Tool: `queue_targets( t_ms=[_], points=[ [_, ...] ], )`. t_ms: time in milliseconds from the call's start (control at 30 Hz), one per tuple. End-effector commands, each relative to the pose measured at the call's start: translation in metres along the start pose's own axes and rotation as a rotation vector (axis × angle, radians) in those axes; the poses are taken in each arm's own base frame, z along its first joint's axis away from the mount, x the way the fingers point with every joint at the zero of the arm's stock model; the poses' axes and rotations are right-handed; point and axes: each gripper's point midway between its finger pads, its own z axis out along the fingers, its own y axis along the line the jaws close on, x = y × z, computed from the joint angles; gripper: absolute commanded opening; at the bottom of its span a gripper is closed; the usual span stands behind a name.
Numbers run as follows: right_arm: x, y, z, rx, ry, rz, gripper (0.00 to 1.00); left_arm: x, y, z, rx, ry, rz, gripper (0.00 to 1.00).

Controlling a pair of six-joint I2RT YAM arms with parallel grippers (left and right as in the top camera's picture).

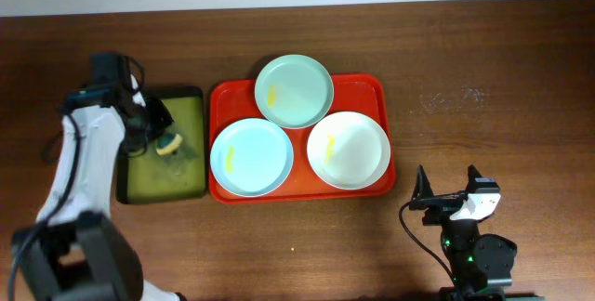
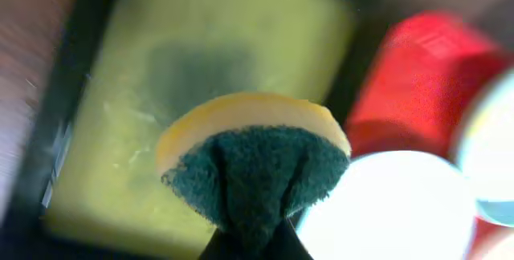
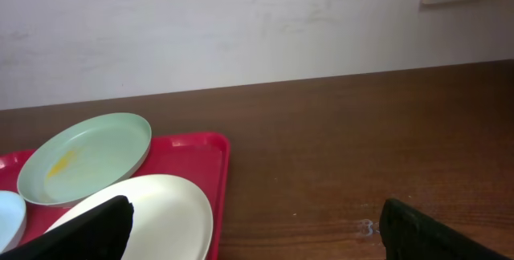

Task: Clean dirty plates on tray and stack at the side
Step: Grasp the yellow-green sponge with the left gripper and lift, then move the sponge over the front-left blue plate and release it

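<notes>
Three plates lie on the red tray (image 1: 376,87): a mint green plate (image 1: 294,90) at the back with a yellow smear, a pale blue plate (image 1: 252,157) front left with a yellow smear, and a cream white plate (image 1: 348,150) front right. My left gripper (image 1: 165,143) is shut on a round sponge (image 2: 253,160), yellow with a dark green scrub face, held above the olive-green tray (image 1: 165,182). My right gripper (image 1: 448,189) is open and empty near the table's front edge, right of the red tray. In the right wrist view the green plate (image 3: 87,156), the white plate (image 3: 161,212) and the red tray (image 3: 205,160) show.
The black-rimmed olive-green tray (image 2: 241,27) lies left of the red tray. Bare wooden table (image 1: 483,78) stretches to the right, with a faint pale mark (image 1: 454,97) on it. A white wall runs behind the table (image 3: 241,27).
</notes>
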Motion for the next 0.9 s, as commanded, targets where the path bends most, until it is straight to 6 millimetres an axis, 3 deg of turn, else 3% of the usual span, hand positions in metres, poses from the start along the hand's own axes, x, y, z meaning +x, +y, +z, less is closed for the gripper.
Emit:
queue_targets(
  t_ms=[0,67,133,333,433,533,600,700,867],
  points=[
    [0.003,-0.003,0.000,0.012,0.004,-0.002,0.99,-0.011,-0.045,-0.084,0.196,-0.178,0.093,0.00],
    [0.003,-0.003,0.000,0.012,0.004,-0.002,0.99,0.011,-0.072,-0.094,0.274,-0.139,0.154,0.00],
    [0.003,-0.003,0.000,0.012,0.004,-0.002,0.99,0.041,-0.092,-0.084,0.275,-0.057,0.230,0.00],
    [0.003,-0.003,0.000,0.012,0.004,-0.002,0.99,0.137,-0.140,0.003,0.237,0.154,0.462,0.00],
    [0.003,-0.003,0.000,0.012,0.004,-0.002,0.99,0.166,-0.154,0.043,0.212,0.213,0.489,0.00],
    [0.003,-0.003,0.000,0.012,0.004,-0.002,0.99,0.174,-0.144,0.077,0.085,0.220,0.477,0.00],
    [0.003,-0.003,0.000,0.012,0.004,-0.002,0.99,0.169,-0.129,0.095,-0.017,0.198,0.487,0.00],
    [0.003,-0.003,0.000,0.012,0.004,-0.002,0.99,0.156,-0.117,0.103,-0.096,0.146,0.489,0.00],
    [0.003,-0.003,0.000,0.012,0.004,-0.002,0.99,0.140,-0.123,0.106,-0.079,0.087,0.470,0.00]
  ],
)
